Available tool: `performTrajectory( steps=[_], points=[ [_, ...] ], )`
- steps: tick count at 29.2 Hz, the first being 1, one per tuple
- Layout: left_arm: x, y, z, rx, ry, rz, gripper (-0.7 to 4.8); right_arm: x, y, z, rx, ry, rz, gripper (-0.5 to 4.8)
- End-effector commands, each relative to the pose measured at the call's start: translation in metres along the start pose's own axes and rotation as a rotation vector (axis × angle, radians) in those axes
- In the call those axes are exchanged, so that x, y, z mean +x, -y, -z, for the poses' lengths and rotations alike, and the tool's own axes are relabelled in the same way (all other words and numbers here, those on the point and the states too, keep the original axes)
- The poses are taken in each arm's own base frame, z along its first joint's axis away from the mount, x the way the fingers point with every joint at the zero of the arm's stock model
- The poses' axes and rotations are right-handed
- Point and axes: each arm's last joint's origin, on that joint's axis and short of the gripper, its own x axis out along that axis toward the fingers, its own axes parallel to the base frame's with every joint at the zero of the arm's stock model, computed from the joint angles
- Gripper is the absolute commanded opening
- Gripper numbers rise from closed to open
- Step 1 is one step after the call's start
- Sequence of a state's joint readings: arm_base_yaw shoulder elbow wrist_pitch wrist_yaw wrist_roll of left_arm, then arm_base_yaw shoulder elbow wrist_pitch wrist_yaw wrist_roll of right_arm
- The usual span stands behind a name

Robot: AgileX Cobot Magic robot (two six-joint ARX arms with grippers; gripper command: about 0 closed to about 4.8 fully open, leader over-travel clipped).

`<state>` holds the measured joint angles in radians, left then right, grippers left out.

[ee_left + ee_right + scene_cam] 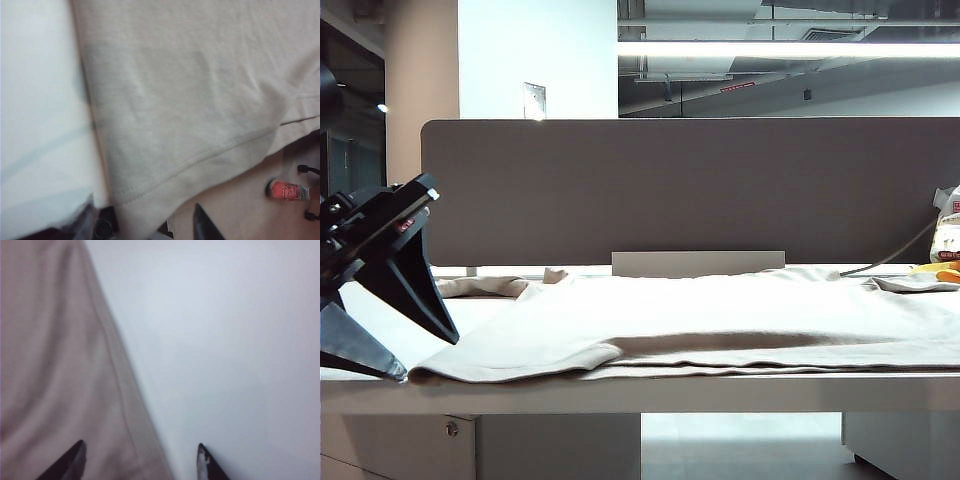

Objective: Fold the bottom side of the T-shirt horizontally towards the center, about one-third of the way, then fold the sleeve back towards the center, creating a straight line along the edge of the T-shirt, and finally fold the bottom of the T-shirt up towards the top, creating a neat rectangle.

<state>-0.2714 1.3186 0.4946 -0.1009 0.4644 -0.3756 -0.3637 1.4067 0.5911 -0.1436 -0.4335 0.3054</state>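
Beige T-shirt (720,320) flat on white desk (620,392); left gripper (415,345) spread at its hemmed corner; right gripper (140,460) spread astride its edge.

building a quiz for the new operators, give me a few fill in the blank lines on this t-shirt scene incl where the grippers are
1. The T-shirt lying on the table is ____ in colour.
2. In the exterior view, the left gripper stands at the shirt's ____ end.
3. In the right wrist view, the right gripper has its fingers apart, with one fingertip over the cloth and the other over the bare ____.
4. Neither gripper is ____ the cloth.

Missing words: beige; left; table; holding
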Motion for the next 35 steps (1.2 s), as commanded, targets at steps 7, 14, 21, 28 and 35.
performTrajectory(
  steps=[7,14,21,28,35],
  points=[
    [0.009,-0.004,-0.001,-0.03,-0.015,0.007,2.45,0.015,0.004,0.012,0.024,-0.101,0.026,2.83],
    [0.016,-0.008,0.001,-0.046,-0.047,0.003,2.36,0.018,-0.003,0.017,0.006,-0.137,0.018,2.47],
    [0.016,-0.007,-0.002,-0.032,-0.026,0.024,1.44,0.018,-0.003,0.019,0.011,-0.157,0.02,1.4],
    [0.016,-0.006,-0.003,-0.022,-0.011,0.037,0.23,0.018,-0.003,0.018,0.006,-0.147,0.016,-0.07],
    [0.015,-0.002,-0.011,0.012,0.041,0.078,-0.06,0.017,-0.009,0.009,-0.011,-0.119,-0.041,-0.07]
  ],
)
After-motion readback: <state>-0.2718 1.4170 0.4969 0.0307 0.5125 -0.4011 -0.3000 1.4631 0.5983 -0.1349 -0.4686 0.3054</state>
